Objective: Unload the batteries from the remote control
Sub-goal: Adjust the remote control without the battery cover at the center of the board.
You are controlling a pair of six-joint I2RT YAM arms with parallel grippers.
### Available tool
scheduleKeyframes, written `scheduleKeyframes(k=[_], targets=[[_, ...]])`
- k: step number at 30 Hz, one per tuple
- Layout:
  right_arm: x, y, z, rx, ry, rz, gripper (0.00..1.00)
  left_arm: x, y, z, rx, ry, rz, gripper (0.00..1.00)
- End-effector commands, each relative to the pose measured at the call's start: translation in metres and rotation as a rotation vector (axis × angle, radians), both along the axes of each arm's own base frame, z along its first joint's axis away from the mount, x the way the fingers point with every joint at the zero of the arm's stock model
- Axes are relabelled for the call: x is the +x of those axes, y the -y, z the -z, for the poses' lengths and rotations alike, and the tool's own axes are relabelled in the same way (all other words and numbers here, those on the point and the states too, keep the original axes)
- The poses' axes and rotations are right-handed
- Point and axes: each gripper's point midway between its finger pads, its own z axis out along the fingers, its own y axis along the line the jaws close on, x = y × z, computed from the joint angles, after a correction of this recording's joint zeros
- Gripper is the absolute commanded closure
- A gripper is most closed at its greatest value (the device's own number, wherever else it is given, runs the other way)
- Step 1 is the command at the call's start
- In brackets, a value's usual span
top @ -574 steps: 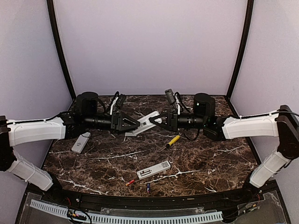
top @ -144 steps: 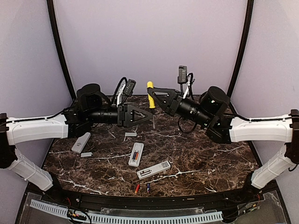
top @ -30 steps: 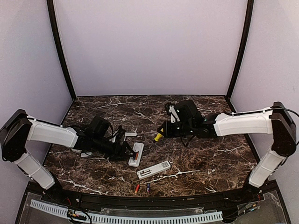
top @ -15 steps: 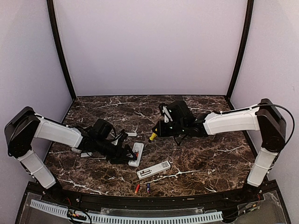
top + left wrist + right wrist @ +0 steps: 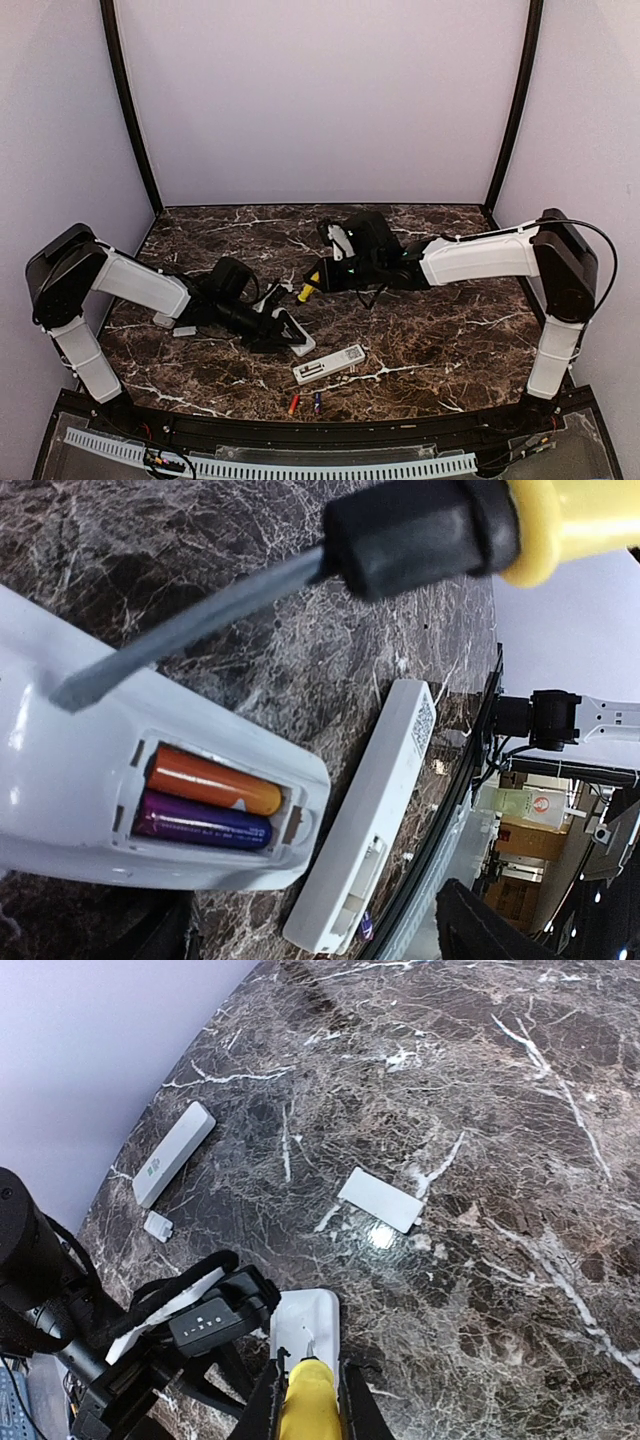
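- The screwdriver [image 5: 200, 610] has come down. Its tip now hovers above the remote [image 5: 60, 760], so prying can't start yet.
- The right claw [image 5: 310, 1400] squeezes the screwdriver. The left claw [image 5: 288, 338] is wide over the remote on the desk [image 5: 450, 340].
- Two batteries [image 5: 210, 780] sit inside it, and two loose batteries [image 5: 293, 403] lie nearby. I also count two more remotes [image 5: 328, 365] and two covers [image 5: 378, 1200].

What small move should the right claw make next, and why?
Likely slide the screwdriver tip into the open compartment, under the orange battery, to lever it out: the tip is still above the remote shell, and both batteries are seated.
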Motion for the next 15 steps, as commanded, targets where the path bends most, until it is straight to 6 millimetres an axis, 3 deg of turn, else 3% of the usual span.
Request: scheduleKeyframes(k=[1,7,12,14,15], targets=[[-0.006,-0.013,-0.018,0.044,0.037,-0.046,1.0,0.005,0.003,-0.015,-0.013,0.062,0.005,0.2],[-0.004,0.01,-0.037,0.011,0.095,0.016,1.0,0.011,-0.019,-0.042,0.049,0.181,-0.017,0.18],[-0.013,0.025,-0.046,-0.01,0.112,0.024,1.0,0.035,-0.046,-0.055,0.13,0.22,-0.041,0.17],[-0.02,0.032,-0.043,-0.048,0.111,0.03,1.0,0.04,-0.054,-0.048,0.196,0.197,-0.016,0.18],[-0.023,0.035,-0.043,-0.062,0.111,0.032,1.0,0.048,-0.052,-0.056,0.197,0.23,0.004,0.18]])
